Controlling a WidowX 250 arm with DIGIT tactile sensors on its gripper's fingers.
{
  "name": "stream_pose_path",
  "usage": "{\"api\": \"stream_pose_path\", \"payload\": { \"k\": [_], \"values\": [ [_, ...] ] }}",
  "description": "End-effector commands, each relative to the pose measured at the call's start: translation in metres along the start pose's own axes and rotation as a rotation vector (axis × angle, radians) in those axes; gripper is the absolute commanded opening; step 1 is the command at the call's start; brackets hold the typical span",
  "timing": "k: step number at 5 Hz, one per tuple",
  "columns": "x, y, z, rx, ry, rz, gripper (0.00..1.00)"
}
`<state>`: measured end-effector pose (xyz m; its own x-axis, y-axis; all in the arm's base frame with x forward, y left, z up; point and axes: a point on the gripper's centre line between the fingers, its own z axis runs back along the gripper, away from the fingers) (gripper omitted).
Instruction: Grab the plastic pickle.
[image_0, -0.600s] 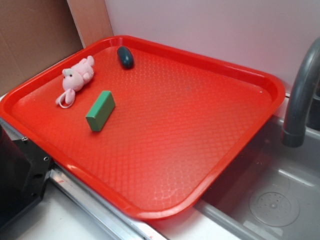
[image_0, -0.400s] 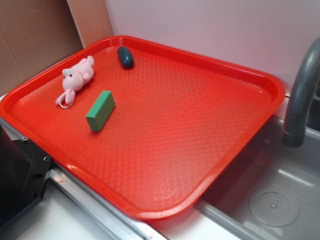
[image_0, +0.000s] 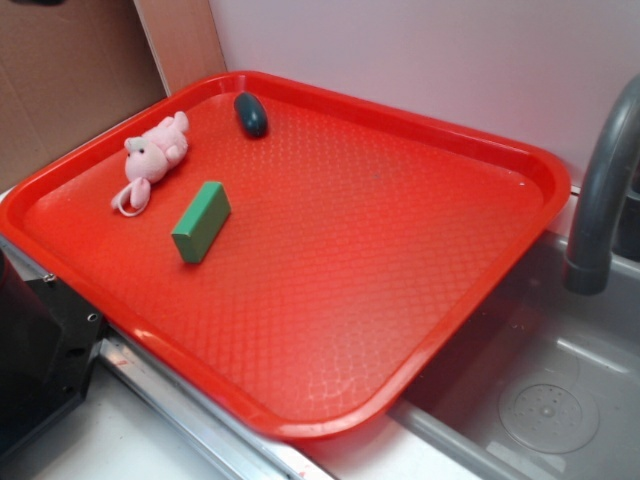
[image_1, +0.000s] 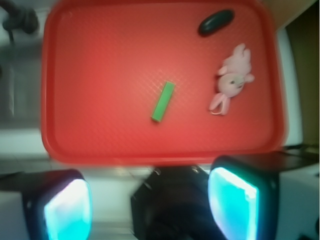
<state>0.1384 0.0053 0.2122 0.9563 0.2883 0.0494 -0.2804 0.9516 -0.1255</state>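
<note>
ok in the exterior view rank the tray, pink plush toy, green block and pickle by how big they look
1. tray, by far
2. pink plush toy and green block: about alike, too close to rank
3. pickle, though it lies farthest from the camera

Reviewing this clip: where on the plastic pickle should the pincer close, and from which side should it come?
Probably from above, across the short middle of the plastic pickle. It lies flat near the red tray far rim, a smooth oval; its rounded ends would likely slip. The pink plush toy lies apart, so both long sides look free.
</note>
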Motion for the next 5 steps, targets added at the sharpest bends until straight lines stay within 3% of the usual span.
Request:
{"api": "stream_pose_path", "payload": {
  "k": [1, 2, 4, 5],
  "values": [
    [0.049, 0.030, -0.031, 0.003, -0.120, 0.448, 1.00],
    [0.083, 0.053, -0.062, 0.020, -0.187, 0.655, 1.00],
    [0.138, 0.073, -0.106, 0.062, -0.315, 0.738, 1.00],
    [0.165, 0.077, -0.132, 0.063, -0.300, 0.704, 1.00]
  ]
}}
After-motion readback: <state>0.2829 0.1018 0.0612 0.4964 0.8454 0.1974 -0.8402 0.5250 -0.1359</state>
